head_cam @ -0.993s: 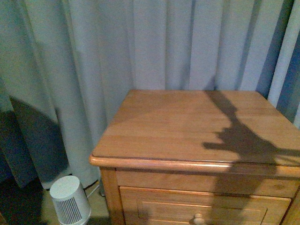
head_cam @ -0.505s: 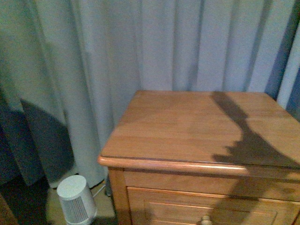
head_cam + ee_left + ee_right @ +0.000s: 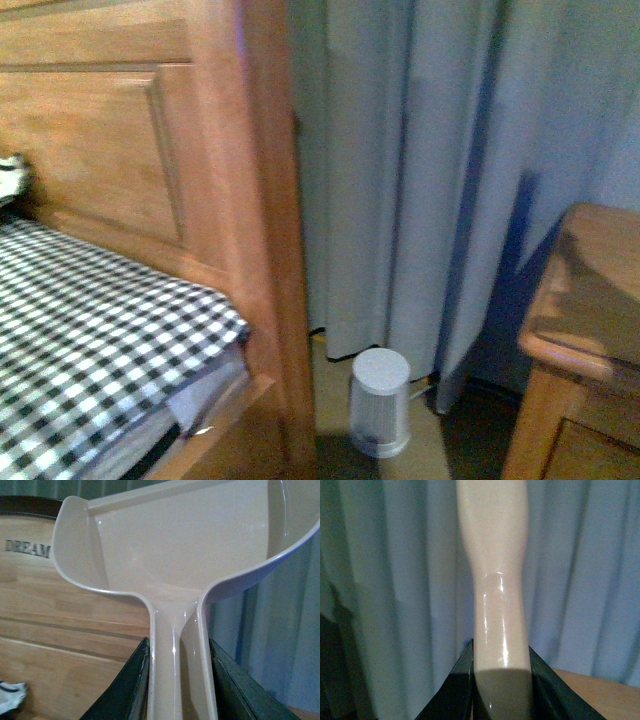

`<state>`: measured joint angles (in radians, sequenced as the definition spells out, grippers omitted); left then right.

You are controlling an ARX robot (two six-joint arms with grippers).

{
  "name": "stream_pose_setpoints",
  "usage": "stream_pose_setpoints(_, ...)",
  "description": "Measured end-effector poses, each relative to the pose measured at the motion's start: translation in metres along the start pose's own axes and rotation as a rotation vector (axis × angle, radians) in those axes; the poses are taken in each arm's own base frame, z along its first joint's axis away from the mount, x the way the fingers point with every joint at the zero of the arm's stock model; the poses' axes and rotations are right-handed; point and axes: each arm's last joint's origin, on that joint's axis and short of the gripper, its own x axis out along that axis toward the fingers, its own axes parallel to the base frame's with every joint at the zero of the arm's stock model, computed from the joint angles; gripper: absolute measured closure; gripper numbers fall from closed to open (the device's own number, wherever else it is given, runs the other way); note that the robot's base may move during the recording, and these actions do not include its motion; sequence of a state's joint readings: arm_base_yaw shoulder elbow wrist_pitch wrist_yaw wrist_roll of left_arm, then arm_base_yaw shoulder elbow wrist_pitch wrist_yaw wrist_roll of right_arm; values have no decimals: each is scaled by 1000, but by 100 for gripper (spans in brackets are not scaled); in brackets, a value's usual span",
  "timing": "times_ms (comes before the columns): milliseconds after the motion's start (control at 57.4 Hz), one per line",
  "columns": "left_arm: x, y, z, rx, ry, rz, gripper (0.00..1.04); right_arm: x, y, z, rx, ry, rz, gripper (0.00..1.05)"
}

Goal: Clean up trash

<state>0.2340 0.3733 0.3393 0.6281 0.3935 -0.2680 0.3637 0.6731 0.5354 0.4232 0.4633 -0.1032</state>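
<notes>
In the left wrist view my left gripper (image 3: 178, 680) is shut on the handle of the mauve-grey dustpan (image 3: 175, 545). The pan's scoop is empty and is held up in front of a wooden headboard. In the right wrist view my right gripper (image 3: 501, 680) is shut on the pale glossy brush handle (image 3: 495, 580), which stands up in front of the curtain; the bristles are out of view. No crumpled wad of white paper shows in any view. Neither arm shows in the front view.
A wooden bed headboard (image 3: 110, 150) with a black-and-white checked sheet (image 3: 90, 330) fills the left. A white pillow edge with dark print (image 3: 10, 178) lies by the headboard and also shows in the left wrist view (image 3: 11, 702). A small white cylindrical device (image 3: 380, 400) stands on the floor by the grey-blue curtain (image 3: 450, 170). A wooden nightstand (image 3: 590, 300) is at the right.
The front view has swung left. The nightstand has slid from the middle to the right edge, and the bed headboard and checked sheet have come into view.
</notes>
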Motion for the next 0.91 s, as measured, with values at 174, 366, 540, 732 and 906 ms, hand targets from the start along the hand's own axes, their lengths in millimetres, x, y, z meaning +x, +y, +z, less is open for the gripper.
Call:
stream_pose_setpoints(174, 0, 0, 0, 0, -1, 1, 76, 0, 0, 0, 0, 0, -1, 84)
stream_pose_setpoints(366, 0, 0, 0, 0, 1, -1, 76, 0, 0, 0, 0, 0, -1, 84)
stream_pose_setpoints(540, 0, 0, 0, 0, 1, -1, 76, 0, 0, 0, 0, 0, -1, 84)
stream_pose_setpoints(732, 0, 0, 0, 0, 1, -3, 76, 0, 0, 0, 0, 0, -3, 84)
stream_pose_setpoints(906, 0, 0, 0, 0, 0, -2, 76, 0, 0, 0, 0, 0, -2, 84)
